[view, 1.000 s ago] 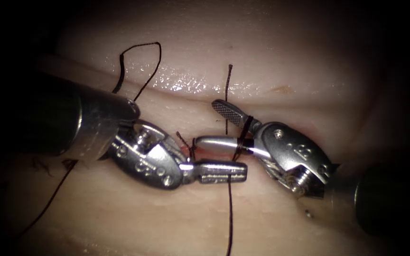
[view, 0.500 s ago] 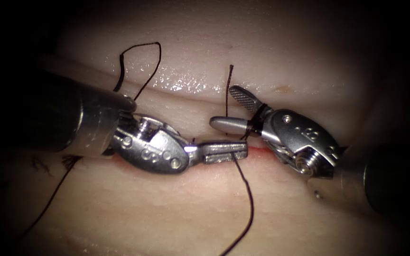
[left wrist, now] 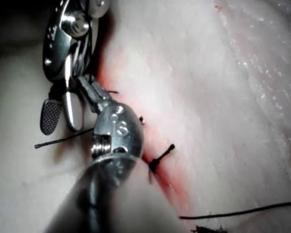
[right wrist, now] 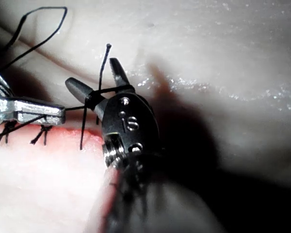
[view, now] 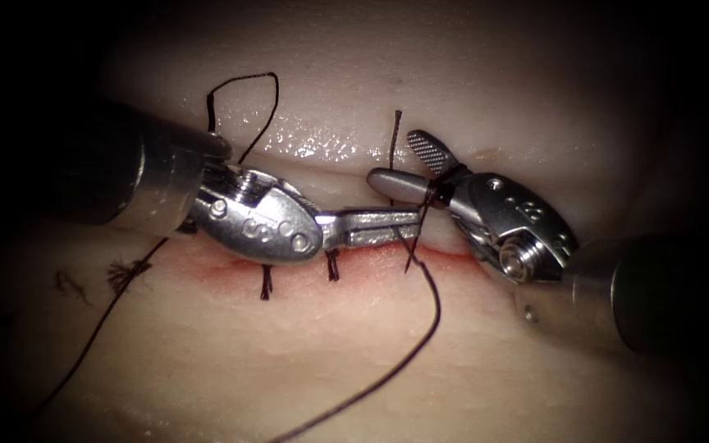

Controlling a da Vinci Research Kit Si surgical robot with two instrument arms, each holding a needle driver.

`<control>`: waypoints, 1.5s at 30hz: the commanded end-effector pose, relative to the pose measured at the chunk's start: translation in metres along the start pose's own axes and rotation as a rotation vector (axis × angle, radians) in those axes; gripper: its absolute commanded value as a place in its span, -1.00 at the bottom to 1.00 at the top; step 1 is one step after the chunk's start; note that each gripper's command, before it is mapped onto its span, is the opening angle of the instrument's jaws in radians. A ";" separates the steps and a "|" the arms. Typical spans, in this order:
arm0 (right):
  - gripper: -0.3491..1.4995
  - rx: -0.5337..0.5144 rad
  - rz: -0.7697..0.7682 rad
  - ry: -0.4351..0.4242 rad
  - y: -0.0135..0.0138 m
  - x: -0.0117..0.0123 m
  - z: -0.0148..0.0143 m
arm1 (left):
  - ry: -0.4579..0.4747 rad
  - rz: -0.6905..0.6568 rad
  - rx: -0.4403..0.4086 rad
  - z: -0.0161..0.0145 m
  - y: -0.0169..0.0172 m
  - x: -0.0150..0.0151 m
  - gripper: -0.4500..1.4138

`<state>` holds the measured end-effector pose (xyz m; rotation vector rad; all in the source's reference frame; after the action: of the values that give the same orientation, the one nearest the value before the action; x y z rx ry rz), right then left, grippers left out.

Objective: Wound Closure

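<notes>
The tissue (view: 354, 353) has a red cut (view: 223, 267) running left to right, with two tied stitches (view: 266, 283) (view: 332, 267) across it. My left tool (view: 379, 227) lies along the cut from the left, its jaws shut on the dark thread (view: 432, 316), which curves down to the near edge. My right tool (view: 395, 158) comes from the right, open, with the thread looped round the base of its jaws (view: 441, 184). A short thread end (view: 394, 131) stands up beside it. In the right wrist view the loop (right wrist: 94, 99) sits round the base of the open right tool's jaws, and the thread runs to the left tool (right wrist: 36, 110).
A slack thread loop (view: 244, 102) lies on the far side of the cut at the left, and a strand (view: 96, 328) trails to the lower left past a frayed cut end (view: 125, 272). The left wrist view has a stitch (left wrist: 162, 155) beside the left tool's wrist (left wrist: 119, 131).
Both tools have moved toward the far side of the cut, the right one also drawing back to the right. The loop stays on the right jaws. Two stitches have come into sight.
</notes>
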<state>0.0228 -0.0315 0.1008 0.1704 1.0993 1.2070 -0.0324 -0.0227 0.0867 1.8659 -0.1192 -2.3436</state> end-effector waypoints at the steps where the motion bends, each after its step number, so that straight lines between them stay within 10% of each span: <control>1: 0.54 0.008 0.018 0.002 -0.0001 -0.0006 0.0014 | 0.005 0.000 -0.002 0.0008 0.0003 -0.0004 -1.00; 23: 0.22 0.013 0.102 -0.034 -0.0002 -0.0006 0.0032 | -0.013 -0.003 -0.025 0.0013 -0.0001 -0.0018 -1.00; 24: 0.11 0.015 0.094 -0.026 -0.0004 -0.0004 0.0032 | -0.014 -0.002 -0.025 0.0014 0.0000 -0.0018 -1.00; 25: -0.74 0.018 0.083 -0.017 -0.0008 0.0000 0.0030 | -0.016 0.000 -0.027 0.0014 0.0001 -0.0019 -1.00; 26: -1.00 0.020 0.061 -0.016 -0.0010 0.0000 0.0028 | -0.016 -0.006 -0.028 0.0014 0.0002 -0.0019 -1.00; 45: -1.00 0.086 -0.175 0.062 -0.0032 -0.0007 0.0008 | -0.022 -0.045 -0.033 -0.0011 -0.0003 -0.0030 -1.00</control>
<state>0.0248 -0.0326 0.0989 0.0901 1.2052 1.0118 -0.0298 -0.0213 0.0888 1.8453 -0.0403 -2.3889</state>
